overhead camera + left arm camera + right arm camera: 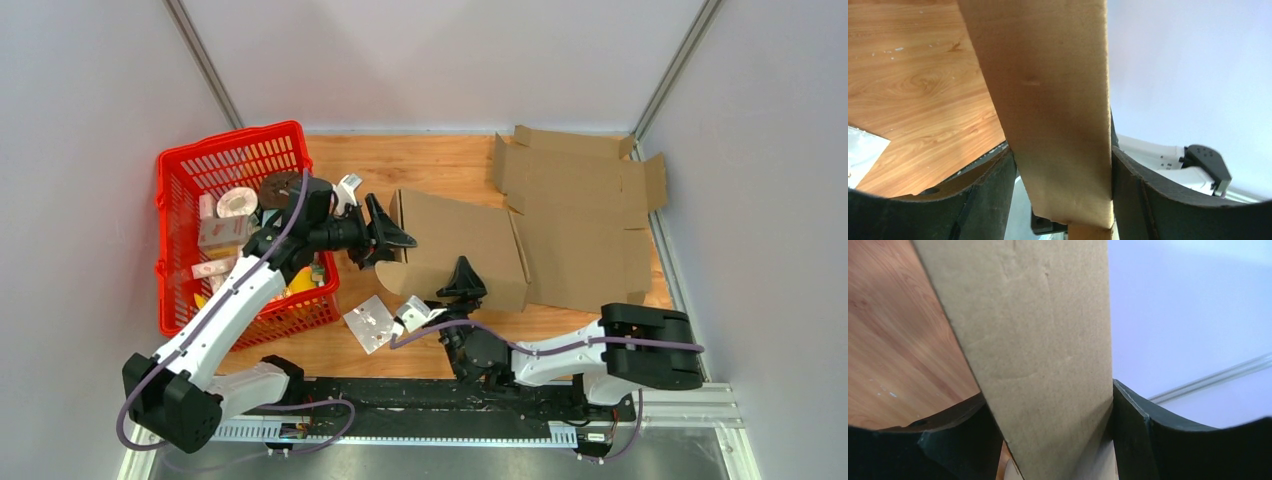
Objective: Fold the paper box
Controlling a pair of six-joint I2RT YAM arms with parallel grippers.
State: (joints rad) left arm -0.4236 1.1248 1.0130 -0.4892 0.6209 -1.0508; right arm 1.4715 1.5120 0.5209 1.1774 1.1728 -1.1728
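The paper box (455, 245) is a brown cardboard box over the middle of the wooden table. The whole box is raised, and a separate cardboard sheet lies flat to the right. My left gripper (385, 237) is at the box's left edge. In the left wrist view a cardboard flap (1048, 100) spans the gap between the fingers (1138, 195), but the left gripper (1063, 155) is opening. My right gripper (463, 283) is at the box's near edge. In the right wrist view it (1048, 402) is shut, edge to edge, on a cardboard flap (1033, 340).
A red basket (230, 137) holding several small items stands at the left, under my left arm. A clear plastic packet (368, 322) lies on the wood near the front. Grey walls close in the back and both sides.
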